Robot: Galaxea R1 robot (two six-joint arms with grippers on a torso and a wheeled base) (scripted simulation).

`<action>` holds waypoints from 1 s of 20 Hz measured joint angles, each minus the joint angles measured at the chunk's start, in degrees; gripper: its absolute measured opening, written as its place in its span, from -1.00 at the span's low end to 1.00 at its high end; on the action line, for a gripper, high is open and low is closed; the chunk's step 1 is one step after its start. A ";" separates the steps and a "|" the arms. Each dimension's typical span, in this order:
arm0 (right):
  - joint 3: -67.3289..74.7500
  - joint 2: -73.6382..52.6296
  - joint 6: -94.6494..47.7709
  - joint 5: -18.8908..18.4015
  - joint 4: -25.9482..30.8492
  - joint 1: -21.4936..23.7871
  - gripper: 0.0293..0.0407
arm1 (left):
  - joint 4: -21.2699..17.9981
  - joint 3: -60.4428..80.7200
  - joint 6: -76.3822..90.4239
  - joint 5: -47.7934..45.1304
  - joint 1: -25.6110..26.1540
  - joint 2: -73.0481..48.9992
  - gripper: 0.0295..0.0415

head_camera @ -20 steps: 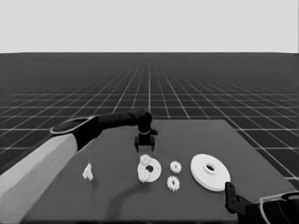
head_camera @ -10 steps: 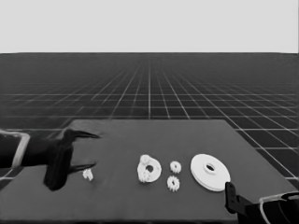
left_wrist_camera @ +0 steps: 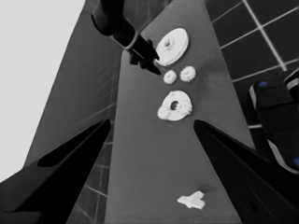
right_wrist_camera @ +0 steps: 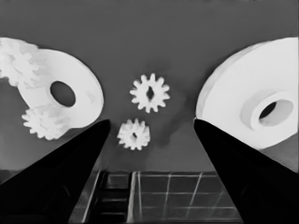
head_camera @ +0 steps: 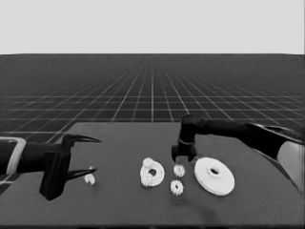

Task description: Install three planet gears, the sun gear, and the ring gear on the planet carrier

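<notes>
Hovering over two loose gears [head_camera: 179, 170], the right hand [head_camera: 183, 156] has fingers spread apart, holding nothing.

In the head view the right gripper [head_camera: 183, 160] stood just above the far loose gear [head_camera: 179, 170], leaving it in full view, and whether the fingertips touched it could not be told. The right wrist view cut off the larger round part [right_wrist_camera: 233, 100] at the picture's side and the smaller round part [right_wrist_camera: 70, 95] at the opposite side, along with one of the two gears [right_wrist_camera: 16, 58] seated on it. The thin white piece [head_camera: 89, 178] lay partly behind the left gripper's [head_camera: 88, 155] lower finger.
</notes>
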 joint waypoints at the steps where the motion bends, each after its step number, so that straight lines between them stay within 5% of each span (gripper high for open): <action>1: -0.78 0.33 -0.02 0.06 0.16 -0.02 0.61 | 0.00 0.00 0.00 0.00 0.00 0.00 0.49; 2: -1.26 0.53 -0.03 0.09 0.25 -0.04 0.61 | 0.00 0.00 0.00 0.00 0.00 0.00 0.49; 5: -7.40 2.61 -2.94 4.08 -7.96 -9.28 0.61 | 0.00 0.01 0.01 0.00 0.00 -0.01 0.49; 12: -9.91 3.49 -4.09 5.48 -9.64 -11.30 0.61 | 0.00 0.01 0.01 0.00 0.00 -0.01 0.49; 14: -9.95 3.51 -4.10 5.50 -9.67 -11.32 -0.64 | 0.00 0.01 0.01 0.00 0.00 -0.01 0.49; 20: -9.96 3.52 -4.11 5.51 -9.68 -11.31 -0.66 | 0.00 0.01 0.01 0.00 0.00 -0.01 0.49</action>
